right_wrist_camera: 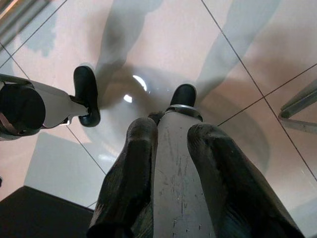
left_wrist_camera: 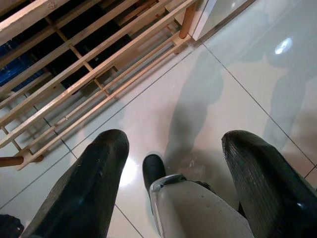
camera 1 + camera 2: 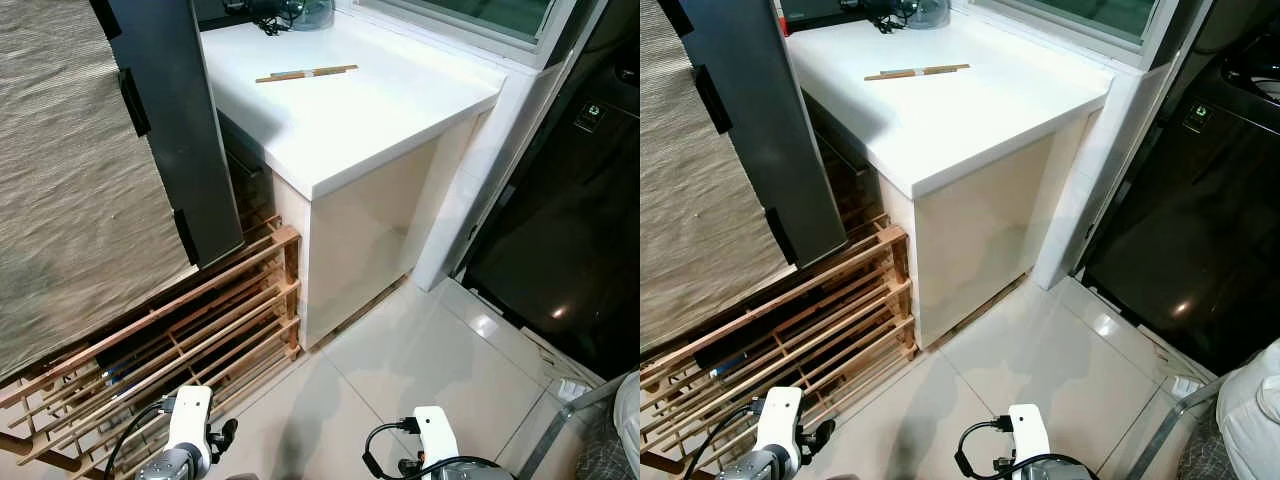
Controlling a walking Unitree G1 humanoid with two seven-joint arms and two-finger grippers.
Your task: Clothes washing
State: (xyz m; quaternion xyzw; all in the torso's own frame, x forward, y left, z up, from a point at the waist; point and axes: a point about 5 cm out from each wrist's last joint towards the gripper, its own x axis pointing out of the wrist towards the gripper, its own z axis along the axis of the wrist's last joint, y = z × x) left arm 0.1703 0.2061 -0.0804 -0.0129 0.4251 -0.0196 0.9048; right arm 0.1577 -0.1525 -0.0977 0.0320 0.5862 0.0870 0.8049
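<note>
- Hung low over the glossy beige tiled floor (image 3: 420,350): left gripper (image 2: 171,163), fingers (image 2: 89,183) spread wide and empty.
- Right gripper (image 1: 171,148): fingers (image 1: 131,163) slightly apart, holding nothing.
- White clothes (image 3: 1250,400) heaped at far right, beside dark washing machine (image 3: 1180,200).
- White-topped table (image 3: 340,100) ahead, slatted wooden rack (image 3: 180,330) to its left.

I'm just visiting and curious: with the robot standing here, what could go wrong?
1. The wooden rack juts out low on its left; a turn that way might knock it.
2. The counter corner overhangs just ahead, so walking on could bump it.
3. The glossy floor might be slippery.
Both arms hang idle, left end effector open.
</note>
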